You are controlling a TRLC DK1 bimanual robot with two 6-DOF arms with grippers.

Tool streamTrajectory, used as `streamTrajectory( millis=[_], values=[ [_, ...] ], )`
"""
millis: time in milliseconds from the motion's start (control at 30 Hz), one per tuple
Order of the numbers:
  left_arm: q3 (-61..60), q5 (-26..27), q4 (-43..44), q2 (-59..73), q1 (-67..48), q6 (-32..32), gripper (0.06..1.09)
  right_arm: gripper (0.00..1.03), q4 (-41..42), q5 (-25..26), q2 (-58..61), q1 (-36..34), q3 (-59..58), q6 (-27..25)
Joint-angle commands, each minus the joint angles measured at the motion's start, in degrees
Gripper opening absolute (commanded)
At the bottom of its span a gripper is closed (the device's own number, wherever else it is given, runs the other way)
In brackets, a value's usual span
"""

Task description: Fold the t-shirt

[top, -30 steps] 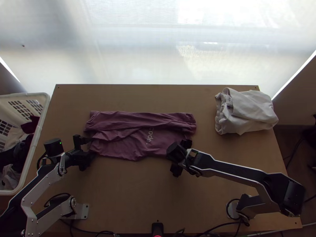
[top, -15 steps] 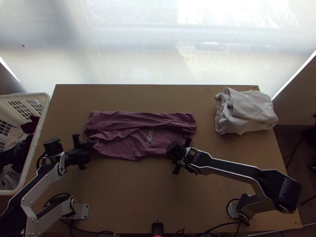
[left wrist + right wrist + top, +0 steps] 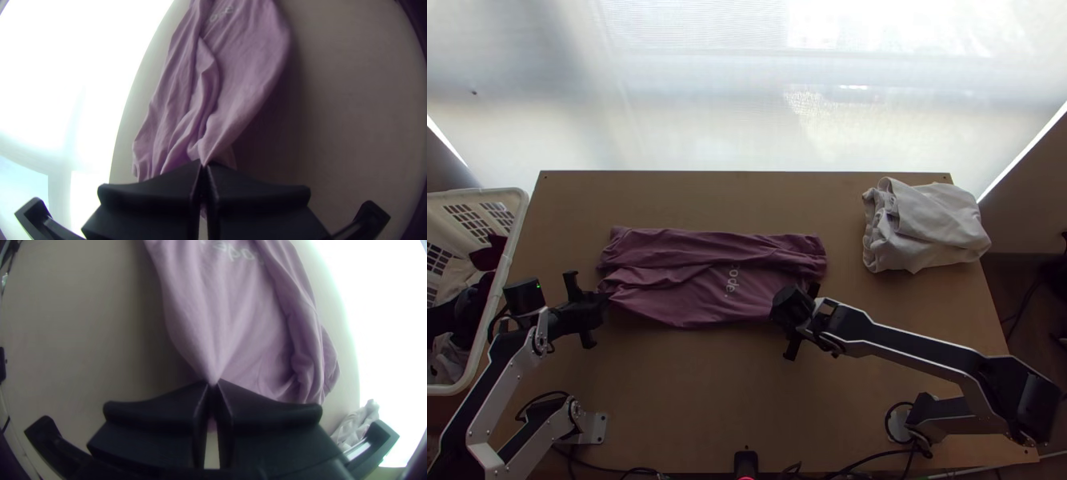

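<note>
T-shirt [image 3: 675, 304] lies left of centre on the table [image 3: 691, 400], a wide strip with its far part folded over in a loose, creased band. My left gripper [image 3: 204, 164] pinches the near edge at the left end; my right gripper [image 3: 213, 383] pinches the same edge near the right end. The edge looks slightly raised. Judged step: near edge over toward far. Method: raise both grips together, with light outward tension, clear of the band; travel far at matched pace, lower level, then release. Risk: uneven height twists the fold; dragging bunches the band.
</note>
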Motion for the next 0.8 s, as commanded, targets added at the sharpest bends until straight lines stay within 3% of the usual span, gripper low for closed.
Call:
streamTrajectory(
  millis=[0,333,500,767],
  values=[
    [4.12,0.17,-14.8,-7.44,2.31,-0.97,0.09,0.02,-7.38,-5.81,-6.76,-0.6,-1.56,0.95],
    [7.63,0.08,-32.37,-17.9,1.52,-0.97,0.09,0.03,-14.76,-16.0,-11.95,-1.13,-2.79,2.01],
    [7.28,-0.27,-23.5,-13.15,0.82,-1.41,0.09,0.03,-15.03,-16.09,-9.22,-8.6,2.4,-1.07],
    [12.82,-5.72,-8.91,3.55,-2.96,-7.74,0.09,0.03,-16.61,-18.11,0.09,-17.47,14.53,-7.48]
  ],
)
